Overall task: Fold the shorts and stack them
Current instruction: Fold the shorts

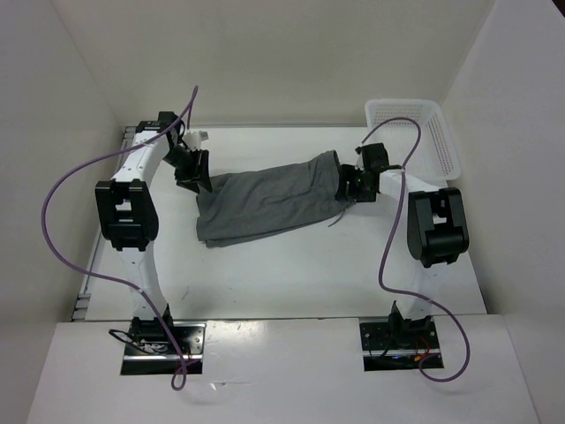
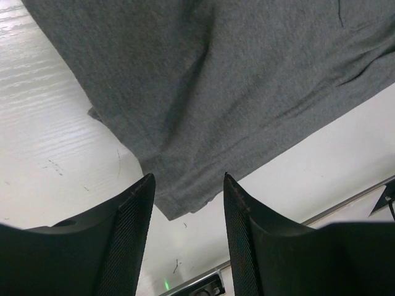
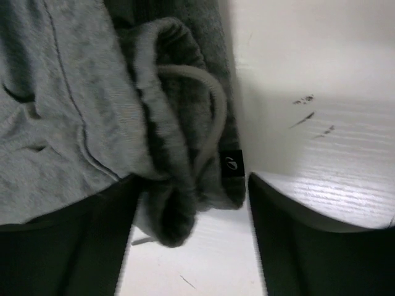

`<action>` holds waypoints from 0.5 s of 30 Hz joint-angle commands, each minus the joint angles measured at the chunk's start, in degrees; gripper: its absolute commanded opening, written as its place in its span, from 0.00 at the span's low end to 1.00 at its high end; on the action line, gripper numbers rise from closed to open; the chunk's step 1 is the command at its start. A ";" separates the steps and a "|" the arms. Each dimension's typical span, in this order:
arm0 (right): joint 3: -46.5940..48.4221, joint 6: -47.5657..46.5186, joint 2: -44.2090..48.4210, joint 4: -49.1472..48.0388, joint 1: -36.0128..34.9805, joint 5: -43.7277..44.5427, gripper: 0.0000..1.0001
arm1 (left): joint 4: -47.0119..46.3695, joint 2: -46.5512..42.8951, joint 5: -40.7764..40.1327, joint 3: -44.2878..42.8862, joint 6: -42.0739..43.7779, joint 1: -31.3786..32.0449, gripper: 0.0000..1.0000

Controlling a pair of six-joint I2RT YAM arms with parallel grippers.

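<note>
The grey shorts (image 1: 265,199) lie doubled lengthwise across the table, with the leg hems at the left and the waistband at the right. My left gripper (image 1: 192,177) is open over the hem end. In the left wrist view the gripper (image 2: 188,179) has a hem corner (image 2: 179,206) lying flat just beyond its spread fingertips, apart from them. My right gripper (image 1: 353,185) is open at the waistband. In the right wrist view the gripper (image 3: 191,185) has the bunched waistband (image 3: 173,154), a cord loop (image 3: 213,98) and a small black label (image 3: 231,163) between its fingers. A thin drawstring end (image 1: 338,216) trails onto the table.
A white perforated basket (image 1: 424,132) stands at the back right corner, close behind the right arm. White walls enclose the table (image 1: 291,274) at the left, back and right. Purple cables (image 1: 62,203) loop off both arms.
</note>
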State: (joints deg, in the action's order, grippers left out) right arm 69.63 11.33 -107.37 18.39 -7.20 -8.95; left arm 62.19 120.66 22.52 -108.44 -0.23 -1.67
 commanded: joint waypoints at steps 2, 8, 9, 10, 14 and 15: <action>-1.95 0.80 -1.08 -5.03 -0.53 1.04 0.64 | 0.65 -1.22 0.68 0.07 0.23 -0.88 0.56; -3.53 0.27 0.23 -5.03 -0.53 -0.89 0.19 | 0.65 -1.75 1.38 -1.06 0.23 0.43 0.57; -3.53 -0.43 0.23 -4.51 -0.53 -0.89 0.16 | 0.65 -1.22 1.38 -1.59 0.23 1.05 0.57; -3.53 -0.43 1.02 -4.51 -0.53 -1.50 0.12 | 0.65 -1.22 1.38 -1.60 0.23 1.84 0.57; -3.53 -2.53 4.44 -2.58 -1.05 -1.51 0.00 | -1.19 1.14 0.68 -3.79 0.23 6.76 0.60; -3.53 -2.54 5.06 -1.79 -1.06 -1.51 0.00 | -1.72 1.68 0.16 -4.58 0.23 9.03 0.60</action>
State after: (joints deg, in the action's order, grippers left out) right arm 66.96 10.68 -106.43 14.79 -7.31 -10.09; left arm 62.02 121.03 22.24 -109.38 -0.27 2.55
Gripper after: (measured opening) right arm 0.029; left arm 0.598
